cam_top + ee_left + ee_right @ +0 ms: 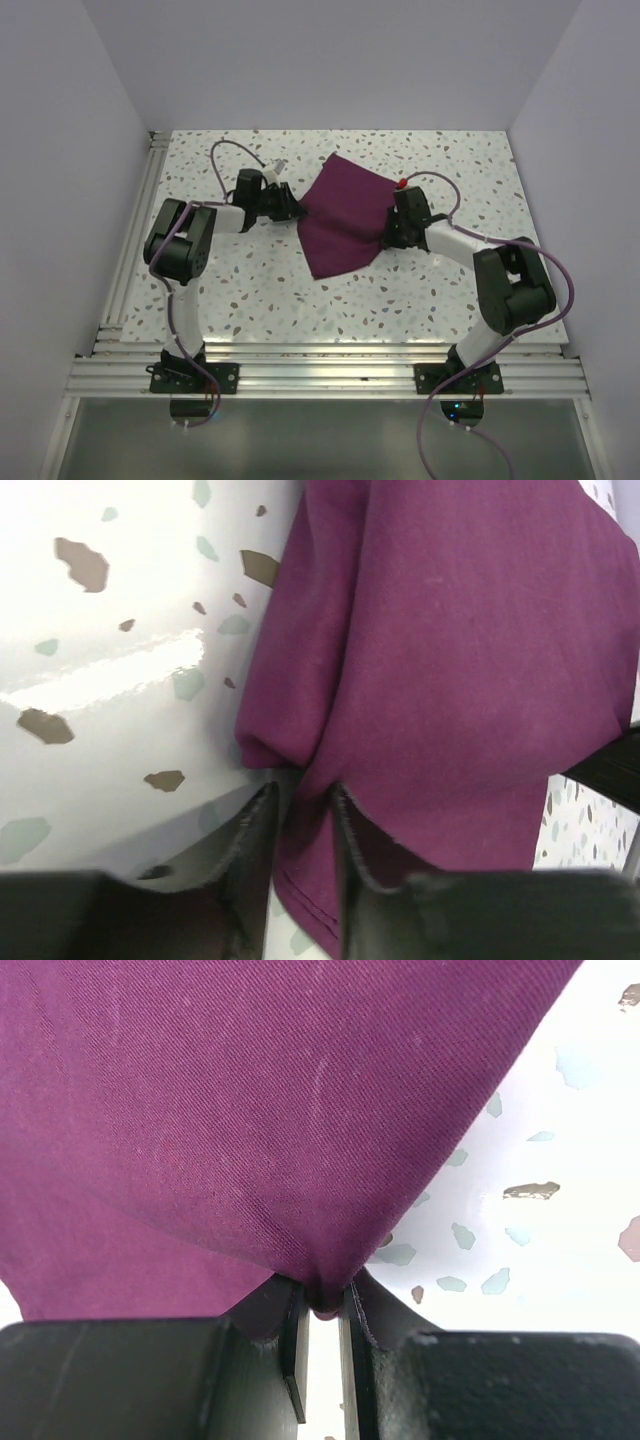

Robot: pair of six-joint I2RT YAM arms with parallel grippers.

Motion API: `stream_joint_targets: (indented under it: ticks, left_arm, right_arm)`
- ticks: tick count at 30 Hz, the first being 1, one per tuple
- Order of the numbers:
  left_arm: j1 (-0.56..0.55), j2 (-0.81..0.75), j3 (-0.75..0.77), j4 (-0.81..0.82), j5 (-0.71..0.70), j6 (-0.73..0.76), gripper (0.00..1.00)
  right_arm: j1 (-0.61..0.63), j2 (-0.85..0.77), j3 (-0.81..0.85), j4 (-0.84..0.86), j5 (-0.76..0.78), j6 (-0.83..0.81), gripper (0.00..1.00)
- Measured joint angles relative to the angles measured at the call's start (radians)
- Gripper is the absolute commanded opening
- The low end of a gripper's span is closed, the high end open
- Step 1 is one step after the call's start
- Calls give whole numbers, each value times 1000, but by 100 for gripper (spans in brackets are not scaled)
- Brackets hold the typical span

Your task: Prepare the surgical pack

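while the cloth (345, 215) lies on the table (420, 290), the left gripper (300, 810) and right gripper (322, 1305) each pinch an opposite edge.

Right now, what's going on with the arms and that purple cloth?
Both arms are working the purple surgical cloth, which lies on the speckled table. The right gripper pinches its right edge. The left gripper has a fold of the opposite edge between its fingers, but whether it grips firmly is unclear. No tray shows.

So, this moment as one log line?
left fingers: pinching purple cloth edge | right fingers: pinching opposite edge | cloth: spans between them
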Motion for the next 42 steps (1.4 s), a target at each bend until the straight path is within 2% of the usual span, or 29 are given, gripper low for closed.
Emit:
stream_joint_targets:
  ticks: [3,4,9,13,22,27,32,34,35,36,37,39,40,41,42]
  left_arm:
    - [-3,21,8,21,39,-8,14]
    - [-5,28,8,31,52,-14,1]
    - [-9,49,-8,103,95,-45,0]
    - [-12,20,-102,196,62,-72,0]
    - [-77,-334,-554,391,-222,-177,0]
    - [-276,-519,-737,411,-520,-233,0]
    - [-491,-628,-826,397,-791,-345,0]
    - [-556,-640,-829,372,-899,-389,7]
    - [-581,-640,-829,367,-919,-400,7]
    - [-597,-640,-824,350,-947,-412,13]
    - [-607,-639,-817,332,-967,-416,17]
    - [-618,-639,-805,283,-1000,-421,32]
    - [-620,-638,-804,264,-1009,-423,38]
    - [-623,-638,-804,241,-1018,-425,52]
    - [-623,-638,-804,218,-1024,-422,57]
  right_arm:
    - [-8,0,0,0,-11,0,0]
    - [-11,0,0,-1,-14,0,0]
    - [-30,0,0,-5,-19,-1,0]
    - [-39,2,1,-5,-23,-1,0]
    - [-43,65,76,-29,-62,-6,0]
    - [-47,107,139,-70,-71,-25,0]
    - [-50,152,212,-126,-84,-47,0]
    - [-50,153,218,-142,-87,-55,0]
    - [-50,153,220,-149,-87,-56,0]
    - [-50,153,223,-158,-85,-59,0]
    - [-50,153,224,-164,-83,-60,6]
    - [-51,150,224,-172,-57,-61,15]
    - [-53,145,224,-179,-35,-61,26]
    - [-56,142,224,-186,-16,-59,31]
    - [-60,135,223,-196,11,-59,37]
